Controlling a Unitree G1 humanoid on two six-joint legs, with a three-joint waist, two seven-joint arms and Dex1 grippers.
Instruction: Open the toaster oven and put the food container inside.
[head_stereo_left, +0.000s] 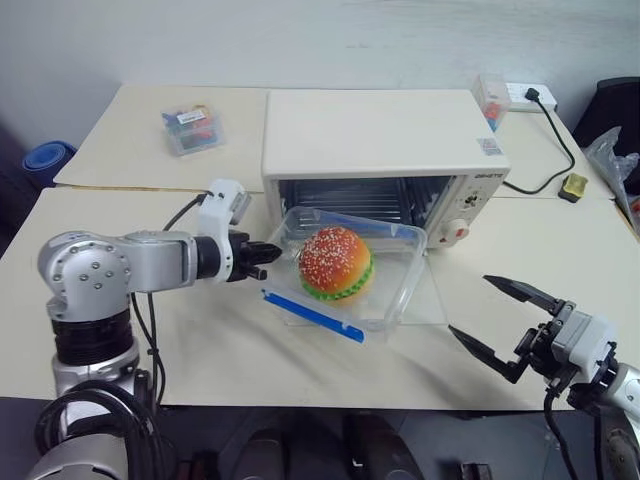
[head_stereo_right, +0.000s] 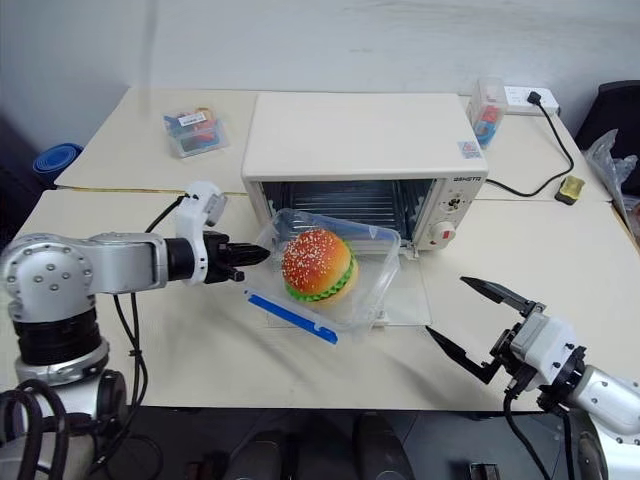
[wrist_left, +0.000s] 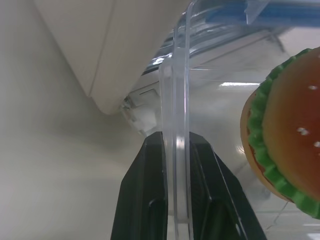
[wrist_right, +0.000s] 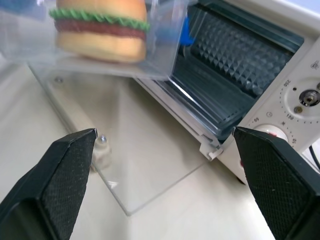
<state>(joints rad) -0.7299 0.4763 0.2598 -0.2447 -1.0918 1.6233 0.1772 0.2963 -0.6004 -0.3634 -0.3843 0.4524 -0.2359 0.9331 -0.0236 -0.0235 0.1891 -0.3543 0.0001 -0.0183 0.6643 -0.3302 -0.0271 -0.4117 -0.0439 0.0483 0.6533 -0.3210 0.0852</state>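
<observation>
The toaster oven (head_stereo_left: 385, 150) stands at the centre of the worktop (head_stereo_left: 120, 330), its glass door (wrist_right: 125, 165) folded down flat toward the robot and the ribbed interior exposed. The food container (head_stereo_left: 345, 272), a clear box with a blue clip (head_stereo_left: 312, 316) along its near edge and a sesame burger (head_stereo_left: 336, 263) inside, is held tilted in the air just in front of the oven mouth, above the lowered door, its far end at the opening. The left gripper (head_stereo_left: 262, 257) is clamped on the container's wall at the box's 9 o'clock side; in the left wrist view both black fingers (wrist_left: 145, 200) press against the clear rim from either side. The right gripper (head_stereo_left: 503, 322) hovers at about 4 o'clock from the container, well apart from it, jaws spread wide and holding nothing. A smaller clear box of colourful items (head_stereo_left: 190, 130) sits on the worktop at 10 o'clock from the oven. A black cable (head_stereo_left: 555, 150) runs from a wall socket at about 2 o'clock.
</observation>
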